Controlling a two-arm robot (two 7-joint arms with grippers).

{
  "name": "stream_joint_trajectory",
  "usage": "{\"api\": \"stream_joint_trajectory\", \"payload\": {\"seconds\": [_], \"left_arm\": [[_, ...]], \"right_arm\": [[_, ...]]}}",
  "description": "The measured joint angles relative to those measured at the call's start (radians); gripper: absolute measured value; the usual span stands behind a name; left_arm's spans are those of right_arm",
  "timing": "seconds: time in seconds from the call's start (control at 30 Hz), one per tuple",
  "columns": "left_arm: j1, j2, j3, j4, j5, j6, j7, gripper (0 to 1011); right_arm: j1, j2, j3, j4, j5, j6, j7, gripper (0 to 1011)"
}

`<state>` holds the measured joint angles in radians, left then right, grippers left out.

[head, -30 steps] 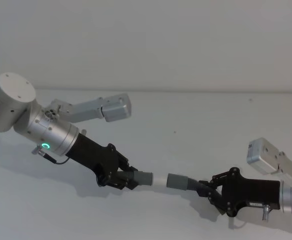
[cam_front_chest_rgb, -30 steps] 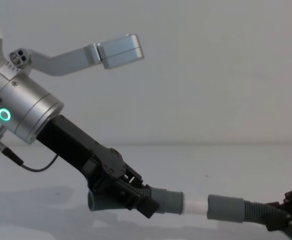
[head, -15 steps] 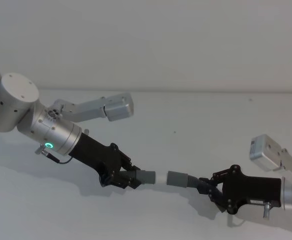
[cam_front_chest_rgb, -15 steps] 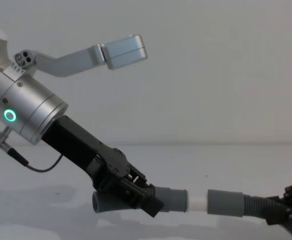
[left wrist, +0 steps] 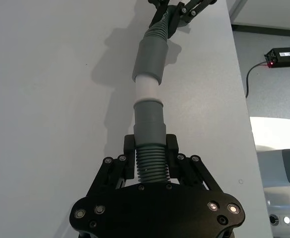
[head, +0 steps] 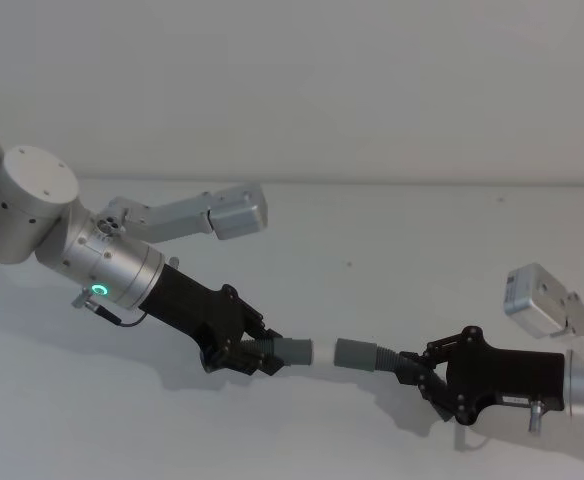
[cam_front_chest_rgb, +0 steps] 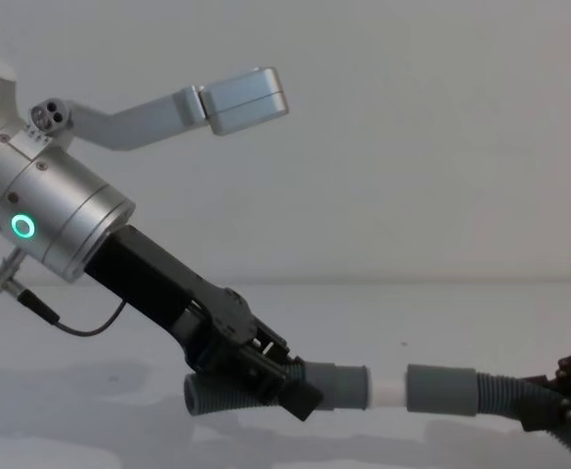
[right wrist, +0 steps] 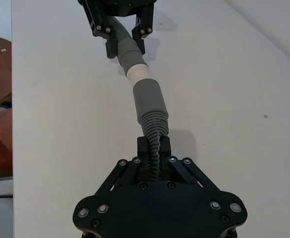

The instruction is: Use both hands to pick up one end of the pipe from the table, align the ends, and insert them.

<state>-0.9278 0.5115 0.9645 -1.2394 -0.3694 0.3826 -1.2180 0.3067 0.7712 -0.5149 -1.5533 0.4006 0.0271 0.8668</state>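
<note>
Left gripper [head: 255, 355] clamps the white-tipped pipe piece [cam_front_chest_rgb: 295, 383], right gripper [head: 412, 372] clamps the plain-cuffed piece [cam_front_chest_rgb: 461, 392]. White tip [left wrist: 146, 88] looks partly inside the wide cuff [left wrist: 150, 58], over the table [head: 392, 250].

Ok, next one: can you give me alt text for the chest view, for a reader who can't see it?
Two grippers hold two grey hose pieces end to end above a white table, the white tip entering the wider cuff. The left gripper reaches in from the left, fingers shut on the tipped piece; the right gripper holds the other piece at the right edge.
</note>
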Motion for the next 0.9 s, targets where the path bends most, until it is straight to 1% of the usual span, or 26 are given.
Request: {"api": "stream_joint_trajectory", "payload": {"seconds": [0.33, 0.9], "left_arm": [[-0.001, -0.002, 0.002, 0.005, -0.009, -0.004, 0.008, 343], [-0.002, -0.003, 0.003, 0.008, -0.013, -0.006, 0.012, 345]], "right_arm": [[0.005, 0.001, -0.003, 0.005, 0.011, -0.002, 0.001, 111], [0.008, 0.002, -0.006, 0.007, 0.016, -0.003, 0.001, 111]]}}
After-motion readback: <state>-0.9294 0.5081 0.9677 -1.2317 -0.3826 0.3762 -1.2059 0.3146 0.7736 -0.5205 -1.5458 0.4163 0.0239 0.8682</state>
